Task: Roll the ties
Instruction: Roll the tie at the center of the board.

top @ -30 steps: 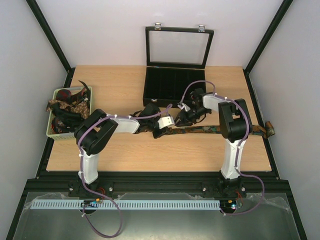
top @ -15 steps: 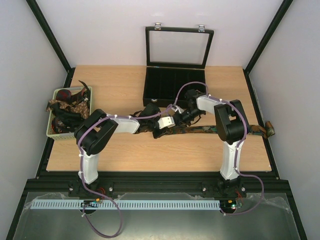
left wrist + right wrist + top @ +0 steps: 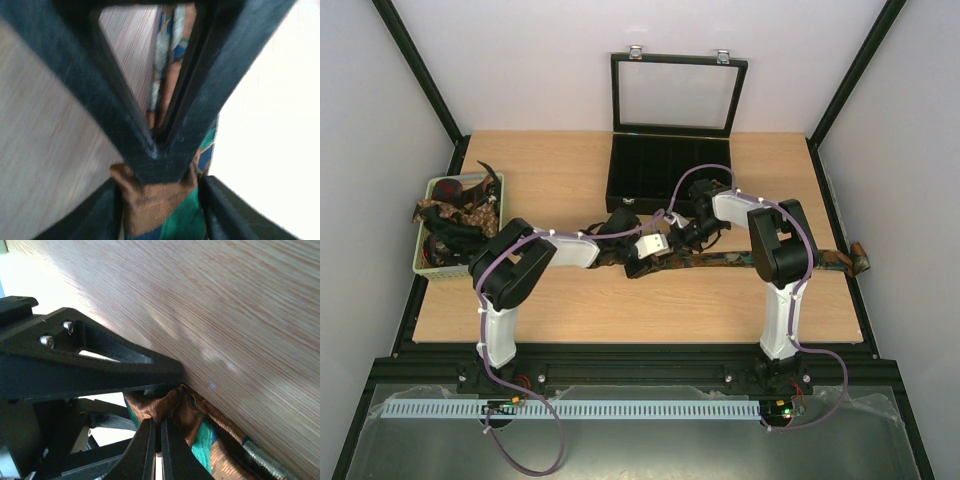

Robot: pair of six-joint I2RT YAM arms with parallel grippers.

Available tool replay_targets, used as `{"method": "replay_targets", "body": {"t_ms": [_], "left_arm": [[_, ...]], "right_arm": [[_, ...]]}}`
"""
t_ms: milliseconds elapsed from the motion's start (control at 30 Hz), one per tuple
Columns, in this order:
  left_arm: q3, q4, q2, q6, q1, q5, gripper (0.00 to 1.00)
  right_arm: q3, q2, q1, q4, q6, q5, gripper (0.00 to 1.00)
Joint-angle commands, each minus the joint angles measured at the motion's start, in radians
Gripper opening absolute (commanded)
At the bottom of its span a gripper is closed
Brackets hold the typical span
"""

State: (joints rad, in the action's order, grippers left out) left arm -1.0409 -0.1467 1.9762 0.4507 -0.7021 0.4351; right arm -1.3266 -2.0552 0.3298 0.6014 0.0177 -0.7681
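Note:
A long brown, green and blue patterned tie (image 3: 730, 259) lies across the table from the middle to its right edge. Its near end is folded up where both grippers meet. In the left wrist view the folded end (image 3: 145, 200) sits between my left gripper's (image 3: 162, 210) parted fingers (image 3: 105, 212); the view is blurred. My right gripper (image 3: 159, 427) comes in from the opposite side and is shut, pinching a brown fold of the tie (image 3: 200, 435). From above, the left gripper (image 3: 642, 262) and right gripper (image 3: 680, 240) almost touch.
A pale green basket (image 3: 420, 266) at the left edge holds more ties (image 3: 455, 215). A black compartmented box (image 3: 660, 172) stands at the back with its glass lid (image 3: 678, 95) raised. The tie's far end (image 3: 860, 258) hangs over the right edge.
My right gripper moved left to the folded end and closed on it. My left gripper's fingers have spread a little wider. The tie's length has stayed in place.

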Motion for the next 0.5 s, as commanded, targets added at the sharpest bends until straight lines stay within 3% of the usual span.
{"method": "replay_targets", "body": {"t_ms": [0,167,467], "left_arm": [[0.072,0.089,-0.013,-0.029,0.020,0.010,0.54],[0.127,-0.053,-0.089,-0.043,0.028,0.050,0.69],[0.109,-0.109,-0.003,0.005,-0.020,0.036,0.75]], "right_arm": [[0.005,-0.014,0.006,0.033,0.003,0.013,0.01],[0.005,-0.020,0.006,0.031,0.002,0.000,0.01],[-0.010,-0.019,0.006,0.032,0.003,-0.026,0.01]]}}
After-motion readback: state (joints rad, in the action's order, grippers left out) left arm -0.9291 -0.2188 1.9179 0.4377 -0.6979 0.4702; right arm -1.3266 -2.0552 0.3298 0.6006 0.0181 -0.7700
